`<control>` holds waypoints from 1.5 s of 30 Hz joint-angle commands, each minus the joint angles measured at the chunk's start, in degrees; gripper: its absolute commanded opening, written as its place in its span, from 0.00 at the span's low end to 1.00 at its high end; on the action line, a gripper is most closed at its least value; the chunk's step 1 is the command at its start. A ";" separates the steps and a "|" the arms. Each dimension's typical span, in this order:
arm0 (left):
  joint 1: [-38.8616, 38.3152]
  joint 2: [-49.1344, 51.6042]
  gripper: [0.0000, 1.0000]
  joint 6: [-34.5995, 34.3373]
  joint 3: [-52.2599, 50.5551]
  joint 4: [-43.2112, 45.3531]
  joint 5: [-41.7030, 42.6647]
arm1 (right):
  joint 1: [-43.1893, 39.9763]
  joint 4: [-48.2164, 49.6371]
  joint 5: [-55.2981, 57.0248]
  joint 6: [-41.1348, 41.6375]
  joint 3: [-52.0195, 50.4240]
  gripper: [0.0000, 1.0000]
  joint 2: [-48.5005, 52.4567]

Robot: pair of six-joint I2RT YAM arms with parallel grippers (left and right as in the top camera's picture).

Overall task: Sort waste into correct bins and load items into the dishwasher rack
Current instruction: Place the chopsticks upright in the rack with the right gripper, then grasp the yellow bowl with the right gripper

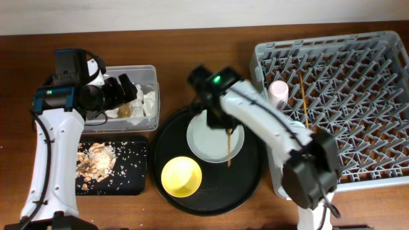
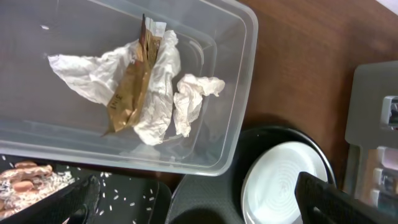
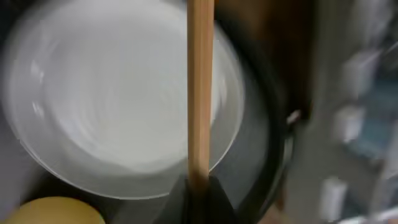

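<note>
My right gripper is shut on one wooden chopstick and holds it over the pale plate. In the right wrist view the chopstick runs up from the closed fingers across the plate. The second chopstick and the pink cup are in the grey rack. The yellow bowl sits on the round tray. My left gripper is open and empty over the clear tub, which holds napkin and wrapper. The blue cup cannot be made out.
The shallow black tray at front left holds food scraps and rice grains. The large round black tray sits between the tub and the rack. My right arm crosses the rack's left edge.
</note>
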 commanded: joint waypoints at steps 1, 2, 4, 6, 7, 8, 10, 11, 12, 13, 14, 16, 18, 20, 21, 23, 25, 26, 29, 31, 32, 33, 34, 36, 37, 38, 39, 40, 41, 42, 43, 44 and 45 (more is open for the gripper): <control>0.13 -0.44 0.99 -0.35 0.46 0.04 -0.17 | -6.93 -9.07 15.28 -10.43 9.79 0.04 -2.40; 0.15 -0.44 0.99 -0.35 0.46 0.04 -0.17 | -9.49 -9.64 19.10 -16.83 10.40 0.04 -2.40; 0.15 -0.44 0.99 -0.35 0.46 0.04 -0.17 | -16.37 -8.22 23.04 -25.53 10.36 0.04 -2.38; 0.15 -0.44 0.99 -0.35 0.46 0.04 -0.17 | -23.39 -4.04 22.36 -30.53 10.14 0.04 -2.36; 0.15 -0.44 0.99 -0.35 0.46 0.04 -0.17 | -26.80 -1.42 19.43 -35.26 10.14 0.04 -2.36; 0.15 -0.44 0.99 -0.35 0.46 0.04 -0.17 | -29.20 0.50 15.58 -39.04 10.14 0.04 -2.25; 0.13 -0.44 0.99 -0.35 0.46 0.04 -0.17 | -34.93 5.27 7.37 -45.77 9.64 0.04 -1.44; 0.15 -0.44 0.99 -0.35 0.46 0.04 -0.17 | -36.74 6.21 2.97 -49.13 9.55 0.04 -0.94; 0.15 -0.44 0.99 -0.35 0.46 0.04 -0.17 | -37.66 6.54 1.11 -51.19 9.55 0.04 -0.57; 0.15 -0.44 0.99 -0.35 0.46 0.04 -0.17 | -38.07 6.95 1.38 -51.58 9.55 0.04 -0.02; 0.15 -0.44 0.99 -0.35 0.46 0.04 -0.17 | -38.49 7.65 1.38 -51.56 9.55 0.05 1.16; 0.15 -0.44 0.99 -0.35 0.46 0.04 -0.17 | -38.42 7.82 1.14 -51.54 9.55 0.15 3.02; 0.15 -0.44 0.99 -0.35 0.46 0.04 -0.17 | -38.42 7.82 1.14 -51.52 9.55 0.26 3.26; 0.15 -0.44 0.99 -0.35 0.46 0.04 -0.17 | -38.42 7.76 -0.57 -51.28 9.55 0.36 3.26; 0.15 -0.44 0.99 -0.35 0.46 0.04 -0.17 | -38.42 7.30 -5.18 -51.30 9.55 0.49 3.26; 0.15 -0.44 0.99 -0.35 0.46 0.04 -0.17 | -38.40 3.10 -28.35 -48.37 9.55 0.74 3.26; 0.15 -0.44 0.99 -0.35 0.46 0.04 -0.17 | -34.88 -5.05 -47.65 -47.45 9.55 0.61 3.23; 0.15 -0.44 0.99 -0.35 0.46 0.04 -0.17 | -29.64 -6.43 -47.67 -47.45 9.55 0.61 3.23; 0.15 -0.44 0.99 -0.35 0.46 0.04 -0.17 | -16.37 -6.49 -47.65 -47.39 9.55 0.61 3.23; 0.15 -0.44 0.99 -0.35 0.46 0.04 -0.17 | -5.09 -6.23 -44.13 -43.60 9.55 0.61 3.23; 0.15 -0.44 0.99 -0.35 0.46 0.04 -0.17 | 1.70 -6.23 -38.38 -39.17 9.55 0.60 3.23; 0.15 -0.44 0.99 -0.35 0.46 0.04 -0.17 | 5.35 -6.25 -35.87 -37.16 9.55 0.60 3.23; 0.15 -0.44 0.99 -0.35 0.46 0.04 -0.17 | 8.61 -6.25 -33.53 -34.56 9.55 0.60 3.23; 0.15 -0.44 0.99 -0.35 0.46 0.04 -0.17 | 16.02 -6.40 -29.11 -29.70 9.55 0.60 3.23; 0.15 -0.44 0.99 -0.35 0.46 0.04 -0.17 | 18.49 -6.43 -27.15 -27.98 9.55 0.60 3.23; 0.15 -0.44 0.99 -0.35 0.46 0.04 -0.17 | 20.96 -6.45 -25.46 -26.45 9.55 0.60 3.23; 0.15 -0.44 0.99 -0.35 0.46 0.04 -0.17 | 23.06 -6.43 -24.90 -25.62 9.53 0.60 3.23; 0.15 -0.44 0.99 -0.35 0.46 0.04 -0.17 | 24.04 -6.45 -24.85 -25.49 9.49 0.60 3.23; 0.15 -0.44 0.99 -0.35 0.46 0.04 -0.17 | 25.27 -6.45 -23.61 -24.44 8.96 0.60 3.23; 0.15 -0.44 0.99 -0.35 0.46 0.04 -0.17 | 26.10 -6.14 -21.90 -23.58 7.43 0.61 3.23; 0.15 -0.44 0.99 -0.35 0.46 0.04 -0.17 | 26.49 -3.69 -21.94 -22.71 3.96 0.61 3.23; 0.15 -0.44 0.99 -0.35 0.46 0.04 -0.17 | 26.49 -0.63 -22.67 -22.71 1.09 0.61 3.23; 0.15 -0.44 0.99 -0.35 0.46 0.04 -0.17 | 26.47 4.15 -22.80 -22.73 -2.73 0.60 3.23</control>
